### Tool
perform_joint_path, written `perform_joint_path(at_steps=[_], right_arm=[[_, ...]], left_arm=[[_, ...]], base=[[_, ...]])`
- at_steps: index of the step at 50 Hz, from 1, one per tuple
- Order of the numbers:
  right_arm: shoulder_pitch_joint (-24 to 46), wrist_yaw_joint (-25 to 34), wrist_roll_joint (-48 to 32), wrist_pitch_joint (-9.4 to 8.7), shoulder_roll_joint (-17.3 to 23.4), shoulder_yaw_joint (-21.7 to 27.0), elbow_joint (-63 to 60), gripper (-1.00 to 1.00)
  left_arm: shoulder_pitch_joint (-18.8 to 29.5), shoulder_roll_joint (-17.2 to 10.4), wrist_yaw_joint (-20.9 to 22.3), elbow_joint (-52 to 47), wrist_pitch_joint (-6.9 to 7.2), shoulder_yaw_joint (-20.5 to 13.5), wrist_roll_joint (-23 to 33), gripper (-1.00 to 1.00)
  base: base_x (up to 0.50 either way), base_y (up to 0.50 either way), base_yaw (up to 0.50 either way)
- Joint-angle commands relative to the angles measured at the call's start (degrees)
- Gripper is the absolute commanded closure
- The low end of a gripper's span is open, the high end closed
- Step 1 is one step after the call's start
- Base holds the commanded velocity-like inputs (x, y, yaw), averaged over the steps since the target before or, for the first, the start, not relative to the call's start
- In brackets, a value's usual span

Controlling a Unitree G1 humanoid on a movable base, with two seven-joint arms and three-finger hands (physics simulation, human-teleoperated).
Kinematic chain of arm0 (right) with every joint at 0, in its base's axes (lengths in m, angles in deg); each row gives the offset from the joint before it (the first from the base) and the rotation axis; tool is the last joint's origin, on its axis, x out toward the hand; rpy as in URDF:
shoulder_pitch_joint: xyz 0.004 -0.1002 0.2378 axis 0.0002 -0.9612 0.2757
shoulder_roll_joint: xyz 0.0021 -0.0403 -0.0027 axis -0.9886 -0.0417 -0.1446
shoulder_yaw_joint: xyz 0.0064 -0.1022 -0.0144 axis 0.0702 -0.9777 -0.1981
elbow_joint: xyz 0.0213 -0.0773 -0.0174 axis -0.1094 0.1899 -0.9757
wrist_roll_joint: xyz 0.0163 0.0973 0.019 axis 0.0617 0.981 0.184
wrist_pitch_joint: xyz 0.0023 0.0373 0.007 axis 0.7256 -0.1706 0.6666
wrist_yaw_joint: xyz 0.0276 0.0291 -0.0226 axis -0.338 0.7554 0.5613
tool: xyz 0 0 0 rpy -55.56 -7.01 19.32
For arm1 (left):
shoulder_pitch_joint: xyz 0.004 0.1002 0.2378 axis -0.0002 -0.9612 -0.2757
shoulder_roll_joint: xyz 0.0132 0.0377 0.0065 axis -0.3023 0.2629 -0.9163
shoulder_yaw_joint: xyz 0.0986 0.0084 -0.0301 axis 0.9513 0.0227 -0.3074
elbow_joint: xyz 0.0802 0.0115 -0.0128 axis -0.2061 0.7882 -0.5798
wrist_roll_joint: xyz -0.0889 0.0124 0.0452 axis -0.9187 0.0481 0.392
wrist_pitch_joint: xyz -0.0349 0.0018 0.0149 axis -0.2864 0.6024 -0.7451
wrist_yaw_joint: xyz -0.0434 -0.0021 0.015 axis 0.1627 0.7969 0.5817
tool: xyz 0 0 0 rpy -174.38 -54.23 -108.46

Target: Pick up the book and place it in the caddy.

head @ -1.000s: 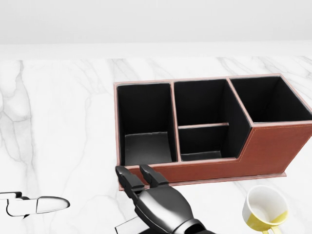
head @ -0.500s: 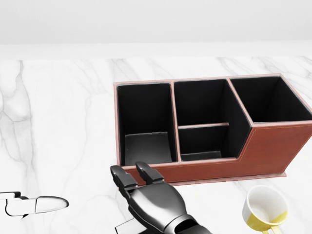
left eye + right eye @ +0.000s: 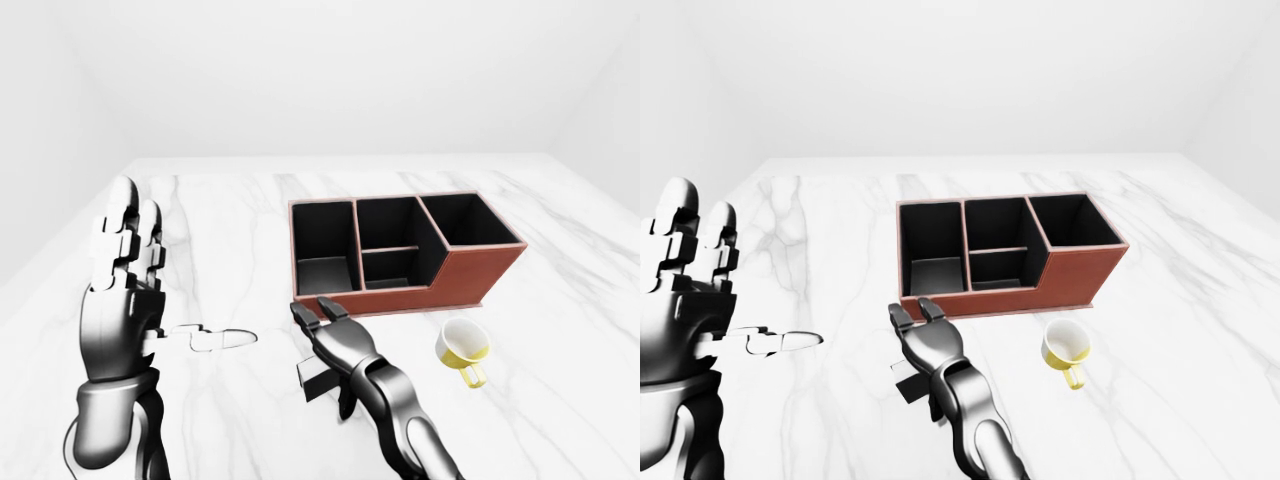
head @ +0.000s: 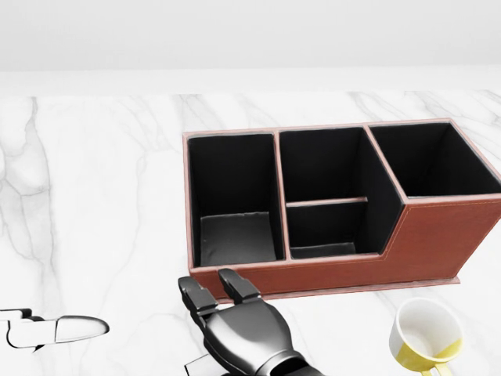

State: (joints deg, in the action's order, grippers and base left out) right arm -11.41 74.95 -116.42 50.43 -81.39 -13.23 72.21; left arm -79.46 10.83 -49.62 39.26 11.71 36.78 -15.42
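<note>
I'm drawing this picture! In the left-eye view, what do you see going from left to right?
Raised silver-and-black left hand → dark metallic right hand stretched over the white marble table → reddish-brown leather caddy with black compartments → yellow-and-white mug.

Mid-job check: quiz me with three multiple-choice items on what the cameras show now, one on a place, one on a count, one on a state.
1. Where is the yellow mug relative to the caddy in the left-eye view?
A. Inside it
B. Below it, toward the right
C. Left of it

2. How many compartments does the caddy show?
A. Two
B. Four
C. Six

3. How is the left robot hand?
A. Raised, fingers open
B. Closed on the mug
C. Inside the caddy

Answers: 1 B, the mug stands on the marble table outside the caddy. 2 B, dividers make four. 3 A, fingers point upward, holding nothing.
</note>
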Motion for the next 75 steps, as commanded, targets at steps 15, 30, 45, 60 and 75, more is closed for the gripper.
perform_joint_path(at_steps=[15, 30, 45, 60, 75], right_arm=[[1.2, -4.2, -0.4, 0.0, -0.2, 1.3, 7.9, -1.0], [2.0, -7.4, -0.7, 0.0, -0.2, 2.6, 13.3, 1.0], [2.0, -6.1, -1.5, 0.0, 0.0, 3.2, 11.5, 1.0], [1.3, -0.2, -3.3, 0.0, 0.9, 3.6, -1.2, 1.0], [1.6, 9.9, -5.3, 0.0, 0.4, 5.5, -21.7, 1.0]], left_arm=[[0.1, 0.0, 0.1, -0.2, 0.0, -0.2, -0.1, -1.0], [0.3, -0.1, 0.0, 0.0, 0.0, -0.1, -0.1, -1.0], [0.2, -0.1, 0.1, 0.0, 0.0, -0.3, -0.2, -1.0], [0.1, -0.1, 0.1, -0.2, 0.0, -0.4, -0.2, -1.0], [0.0, 0.0, 0.0, 0.1, 0.0, -0.2, 0.0, -1.0]], base=[[0.0, 0.0, 0.0], [0.0, 0.0, 0.0], [0.0, 0.0, 0.0], [0.0, 0.0, 0.0], [0.0, 0.0, 0.0]])
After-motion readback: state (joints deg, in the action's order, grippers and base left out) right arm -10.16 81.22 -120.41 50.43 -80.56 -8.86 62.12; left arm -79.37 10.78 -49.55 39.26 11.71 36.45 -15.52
